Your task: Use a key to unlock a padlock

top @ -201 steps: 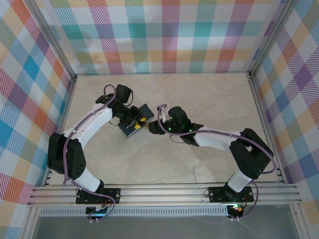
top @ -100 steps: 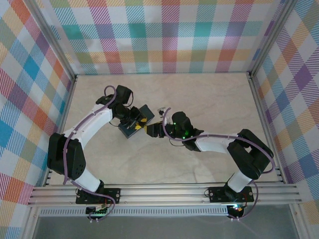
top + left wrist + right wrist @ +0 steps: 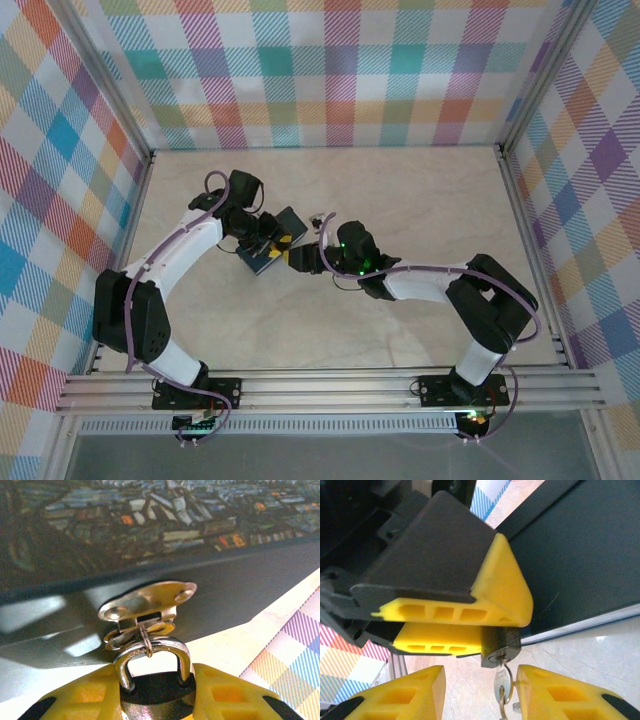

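A small dark padlock [image 3: 152,694] with a silver shackle hangs from the metal hasp [image 3: 145,602] of a box with a night-sky print [image 3: 150,520]. My left gripper [image 3: 155,697] is shut on the padlock body, one yellow finger [image 3: 82,697] on each side. In the right wrist view the padlock [image 3: 501,641] pokes out below those fingers. A silver key [image 3: 502,680] on a ring sits in its keyhole. My right gripper [image 3: 480,695] is open around the key, with a clear gap on the left side. From above, both grippers meet at the box [image 3: 290,225].
The box stands on the pale marble table [image 3: 420,200], left of centre. Plaid walls [image 3: 330,70] and metal rails [image 3: 330,385] enclose the table. Both arms reach inward from the near edge.
My right gripper has shifted a little left, closer to the padlock and the box. The left arm still holds the padlock in the same place.
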Action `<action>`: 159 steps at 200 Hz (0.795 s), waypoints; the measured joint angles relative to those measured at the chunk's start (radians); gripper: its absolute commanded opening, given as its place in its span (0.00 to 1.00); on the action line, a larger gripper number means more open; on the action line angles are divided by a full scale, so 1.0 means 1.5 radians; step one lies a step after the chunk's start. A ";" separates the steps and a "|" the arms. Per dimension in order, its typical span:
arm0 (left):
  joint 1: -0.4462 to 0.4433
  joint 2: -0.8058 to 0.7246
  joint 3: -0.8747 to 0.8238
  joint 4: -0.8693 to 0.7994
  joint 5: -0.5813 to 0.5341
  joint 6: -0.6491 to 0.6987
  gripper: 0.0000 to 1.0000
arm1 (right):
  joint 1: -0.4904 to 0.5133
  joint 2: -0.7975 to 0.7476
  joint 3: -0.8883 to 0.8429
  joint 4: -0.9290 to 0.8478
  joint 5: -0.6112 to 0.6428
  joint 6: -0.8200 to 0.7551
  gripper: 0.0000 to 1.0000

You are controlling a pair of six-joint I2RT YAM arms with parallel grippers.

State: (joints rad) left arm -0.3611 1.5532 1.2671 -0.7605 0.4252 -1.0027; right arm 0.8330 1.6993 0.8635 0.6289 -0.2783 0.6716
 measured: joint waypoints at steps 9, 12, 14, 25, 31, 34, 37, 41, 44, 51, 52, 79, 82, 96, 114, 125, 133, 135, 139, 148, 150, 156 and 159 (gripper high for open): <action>-0.001 -0.003 -0.002 0.001 0.006 -0.001 0.07 | 0.000 0.006 0.006 0.000 0.005 0.004 0.41; -0.002 -0.003 -0.003 0.001 0.008 -0.002 0.07 | 0.000 0.009 0.007 0.000 0.006 0.006 0.41; -0.002 -0.004 -0.003 0.002 0.010 -0.002 0.07 | 0.000 0.010 0.008 0.000 0.006 0.007 0.41; -0.002 -0.006 -0.004 0.002 0.017 -0.003 0.07 | 0.001 0.014 0.011 -0.001 0.012 0.013 0.42; -0.002 -0.007 -0.004 0.003 0.018 -0.002 0.07 | 0.001 0.016 0.012 -0.001 0.014 0.017 0.42; -0.002 -0.008 -0.004 0.003 0.019 -0.002 0.07 | 0.001 0.017 0.013 -0.002 0.016 0.017 0.43; -0.002 -0.008 -0.004 0.002 0.018 -0.002 0.07 | 0.001 0.017 0.014 -0.002 0.017 0.019 0.42; -0.002 -0.010 -0.004 0.003 0.019 -0.002 0.07 | 0.001 0.018 0.016 -0.003 0.020 0.021 0.42; -0.002 -0.011 -0.004 0.003 0.019 -0.002 0.07 | 0.001 0.019 0.016 -0.004 0.021 0.021 0.41; -0.002 -0.012 -0.004 0.002 0.019 -0.002 0.07 | 0.001 0.019 0.018 -0.008 0.022 0.024 0.38; -0.002 -0.013 -0.004 0.002 0.019 -0.002 0.07 | 0.001 0.019 0.018 -0.008 0.022 0.024 0.38; -0.002 -0.017 -0.004 0.003 0.018 -0.002 0.11 | 0.001 0.019 0.019 -0.004 0.021 0.037 0.23; -0.002 -0.017 -0.004 0.003 0.018 -0.002 0.14 | 0.002 0.019 0.019 -0.002 0.020 0.041 0.21; -0.002 -0.017 -0.004 0.002 0.017 -0.002 0.32 | 0.003 0.019 0.019 0.003 0.022 0.049 0.18; -0.002 -0.022 -0.004 -0.004 0.007 0.001 0.50 | 0.004 0.018 0.021 -0.002 0.023 0.051 0.17; 0.000 -0.030 -0.004 -0.007 -0.001 0.012 0.56 | 0.004 0.017 0.021 -0.021 0.029 0.045 0.16; 0.002 -0.037 -0.004 -0.011 -0.006 0.014 0.59 | 0.004 0.017 0.021 -0.041 0.036 0.038 0.16; 0.004 -0.040 -0.004 -0.013 -0.008 0.015 0.60 | 0.004 0.017 0.021 -0.046 0.038 0.036 0.16; 0.005 -0.044 -0.004 -0.016 -0.011 0.017 0.61 | 0.004 0.017 0.021 -0.058 0.042 0.031 0.16; 0.011 -0.052 -0.003 -0.021 -0.018 0.020 0.62 | 0.004 0.016 0.023 -0.075 0.044 0.020 0.16; 0.011 -0.054 -0.003 -0.022 -0.019 0.021 0.62 | 0.004 0.014 0.023 -0.078 0.044 0.018 0.16; 0.017 -0.057 -0.001 -0.027 -0.024 0.025 0.63 | 0.004 0.009 0.028 -0.094 0.050 0.009 0.15; 0.020 -0.059 0.001 -0.032 -0.028 0.027 0.63 | 0.004 0.006 0.031 -0.106 0.053 0.002 0.15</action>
State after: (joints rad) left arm -0.3305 1.4651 1.2690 -0.8085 0.3832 -0.9627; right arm 0.8391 1.7081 0.9096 0.4694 -0.1982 0.6743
